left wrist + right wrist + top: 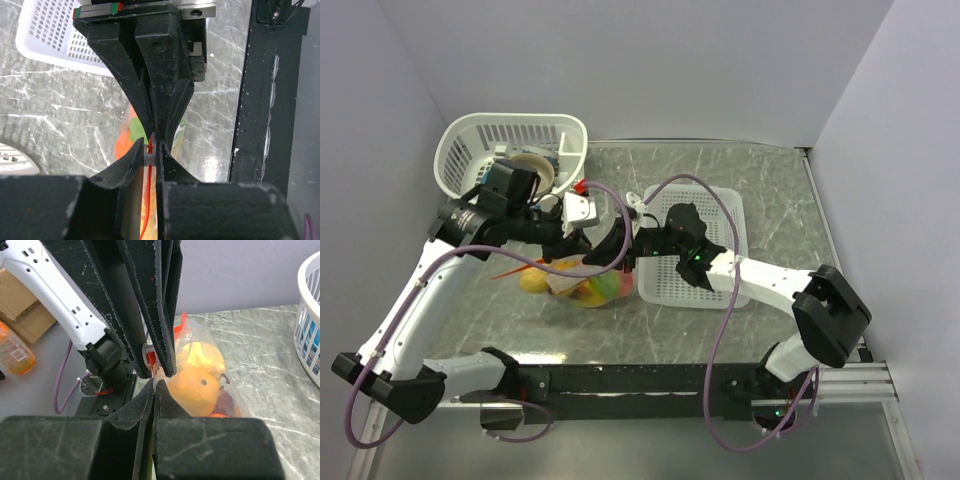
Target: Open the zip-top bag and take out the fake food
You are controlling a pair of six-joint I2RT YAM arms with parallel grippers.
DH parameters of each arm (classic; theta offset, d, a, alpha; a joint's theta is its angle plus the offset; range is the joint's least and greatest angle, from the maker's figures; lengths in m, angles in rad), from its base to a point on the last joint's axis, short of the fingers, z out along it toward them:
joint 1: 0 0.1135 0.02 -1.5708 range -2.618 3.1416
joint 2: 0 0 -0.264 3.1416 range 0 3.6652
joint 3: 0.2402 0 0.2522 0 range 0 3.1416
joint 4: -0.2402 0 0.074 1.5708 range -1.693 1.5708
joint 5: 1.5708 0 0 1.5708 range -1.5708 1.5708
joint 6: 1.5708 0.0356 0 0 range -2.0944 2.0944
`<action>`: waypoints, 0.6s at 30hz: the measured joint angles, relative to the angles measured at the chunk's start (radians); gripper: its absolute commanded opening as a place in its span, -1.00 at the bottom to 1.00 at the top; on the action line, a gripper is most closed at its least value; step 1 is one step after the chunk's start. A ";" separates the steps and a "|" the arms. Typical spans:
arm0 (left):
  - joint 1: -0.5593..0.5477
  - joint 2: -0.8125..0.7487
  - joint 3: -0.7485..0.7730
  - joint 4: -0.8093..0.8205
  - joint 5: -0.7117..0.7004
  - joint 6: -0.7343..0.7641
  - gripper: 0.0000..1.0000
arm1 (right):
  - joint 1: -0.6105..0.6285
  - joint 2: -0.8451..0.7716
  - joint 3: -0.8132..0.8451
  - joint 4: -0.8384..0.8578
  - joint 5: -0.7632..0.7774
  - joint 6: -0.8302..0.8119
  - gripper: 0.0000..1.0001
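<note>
The zip-top bag (558, 281) hangs between my two grippers just above the table, with the fake food (588, 289) inside: yellow, orange, green and dark red pieces. My left gripper (578, 243) is shut on the white slider (149, 156) of the orange-red zip strip (148, 200). My right gripper (616, 246) is shut on the bag's top edge just beside it. In the right wrist view my right gripper (155, 386) pinches clear plastic, and an orange fruit (192, 385) shows through the bag (212, 335). In the left wrist view my left gripper (151, 148) meets the right fingers tip to tip.
A round white mesh basket (510, 148) holding a tan bowl (534, 170) stands at the back left. A flat white mesh tray (710, 262) lies right of the bag, under my right arm. Grey walls close in the back and sides.
</note>
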 measured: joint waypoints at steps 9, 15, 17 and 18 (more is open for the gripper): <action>-0.002 0.000 0.002 -0.010 0.000 0.003 -0.74 | -0.012 0.001 0.000 0.005 0.000 0.017 -1.00; -0.005 -0.030 -0.055 0.031 -0.003 0.023 -0.76 | -0.038 -0.001 -0.011 0.045 -0.008 0.066 -1.00; -0.006 -0.045 -0.082 0.042 -0.012 0.028 -0.76 | -0.042 -0.005 -0.024 0.056 -0.010 0.077 -1.00; -0.006 -0.053 -0.097 0.045 -0.018 0.032 -0.76 | -0.044 -0.008 -0.032 0.062 -0.010 0.084 -1.00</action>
